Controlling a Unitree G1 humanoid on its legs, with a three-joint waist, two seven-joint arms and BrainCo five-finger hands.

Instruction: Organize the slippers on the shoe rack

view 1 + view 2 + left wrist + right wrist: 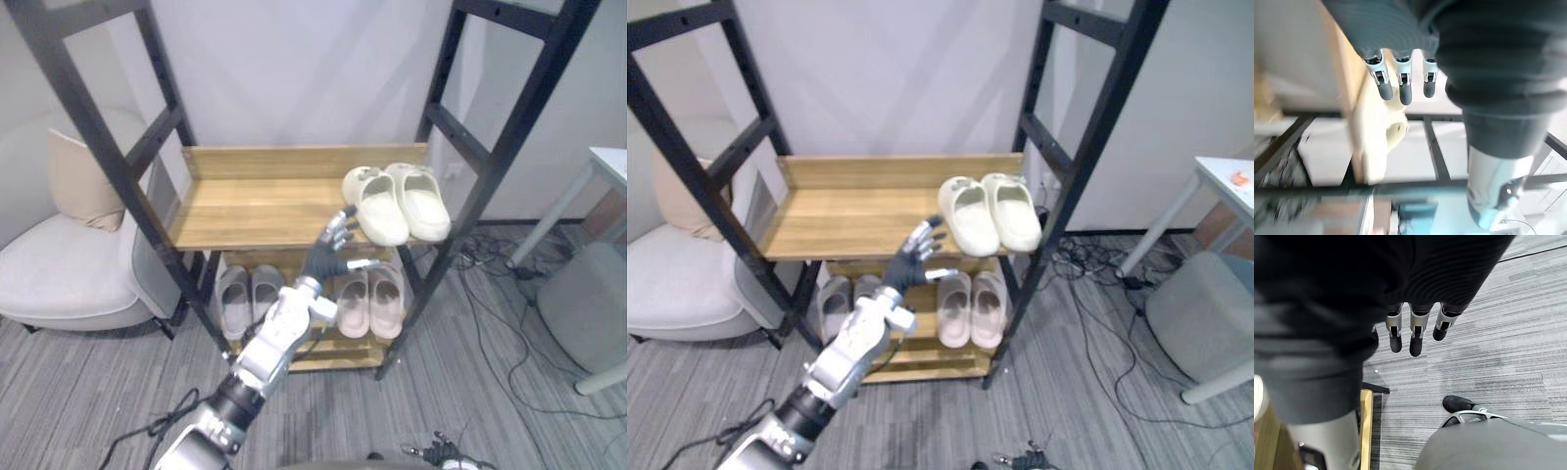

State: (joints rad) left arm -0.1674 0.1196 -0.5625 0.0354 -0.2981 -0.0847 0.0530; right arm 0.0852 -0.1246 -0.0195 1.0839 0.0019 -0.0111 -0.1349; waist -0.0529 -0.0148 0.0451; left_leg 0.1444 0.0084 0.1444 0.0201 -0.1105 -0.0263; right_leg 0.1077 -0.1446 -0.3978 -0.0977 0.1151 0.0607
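A cream pair of slippers (397, 201) stands side by side at the right end of the rack's upper wooden shelf (255, 211). On the lower shelf sit a grey pair (245, 299) at the left and a pale pink pair (370, 302) at the right. My left hand (333, 250) is raised in front of the upper shelf's edge, just left of and below the cream pair, fingers straight, open, holding nothing. Its wrist view shows the fingers (1400, 88) near a cream slipper (1376, 142). My right hand (1417, 335) hangs open over the floor.
The black rack uprights (485, 186) flank the shelves. A grey armchair (69, 264) with a beige cushion stands at the left. A white table (607, 166) and a grey stool (588, 304) are at the right, with cables (490, 259) on the floor.
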